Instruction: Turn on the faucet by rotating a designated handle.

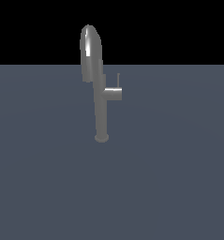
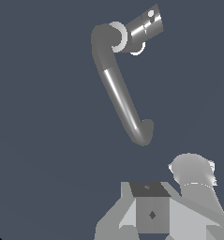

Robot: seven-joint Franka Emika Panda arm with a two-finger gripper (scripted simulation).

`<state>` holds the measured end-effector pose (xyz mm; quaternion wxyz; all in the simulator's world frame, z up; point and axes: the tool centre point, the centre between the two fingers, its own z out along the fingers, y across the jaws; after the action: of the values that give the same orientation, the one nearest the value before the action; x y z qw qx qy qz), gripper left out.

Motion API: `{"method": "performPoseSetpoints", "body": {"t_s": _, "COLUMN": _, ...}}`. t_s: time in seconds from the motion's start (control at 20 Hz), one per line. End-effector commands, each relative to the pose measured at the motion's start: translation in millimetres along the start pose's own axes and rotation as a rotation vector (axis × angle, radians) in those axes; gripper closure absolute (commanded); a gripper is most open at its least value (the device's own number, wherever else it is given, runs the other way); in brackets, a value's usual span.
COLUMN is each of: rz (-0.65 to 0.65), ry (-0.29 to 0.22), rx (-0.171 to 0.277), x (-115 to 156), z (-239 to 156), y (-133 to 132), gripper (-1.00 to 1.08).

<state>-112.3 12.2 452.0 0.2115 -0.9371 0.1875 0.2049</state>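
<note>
The faucet (image 1: 100, 112) stands upright on the grey floor, with a slim stem, a small round base and a broad arched spout (image 1: 90, 51) on top. A stubby horizontal cylinder (image 1: 113, 93) branches from the stem toward the exterior view's right. The handle (image 1: 118, 79), a thin rod, stands upright on its end. The wrist view looks down on the spout (image 2: 120, 96) and the cylinder (image 2: 144, 28); the rod is seen end-on there and is hard to make out. Grey blocky hand parts (image 2: 152, 213) show at that view's edge, well apart from the faucet. The gripper does not show in the exterior view.
A flat dark grey floor (image 1: 169, 187) spreads all around the faucet. A rounded grey arm part (image 2: 195, 176) shows beside the hand parts in the wrist view. No other objects show.
</note>
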Motion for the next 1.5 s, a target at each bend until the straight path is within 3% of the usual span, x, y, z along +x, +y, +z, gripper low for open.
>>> {"method": "performPoseSetpoints", "body": {"t_s": 0.0, "rz": 0.046, "ry": -0.042, "rx": 0.046, "x": 15, "z": 0, "y": -3, "gripper": 1.08}}
{"method": "performPoseSetpoints", "body": {"t_s": 0.75, "rz": 0.346, "ry": -0.319, "rx": 0.343, "x": 114, "z": 16, "y": -5, "gripper": 1.08}}
{"method": "performPoseSetpoints", "body": {"t_s": 1.45, "rz": 0.651, "ry": -0.598, "rx": 0.644, "x": 200, "z": 61, "y": 13, "gripper": 1.08}}
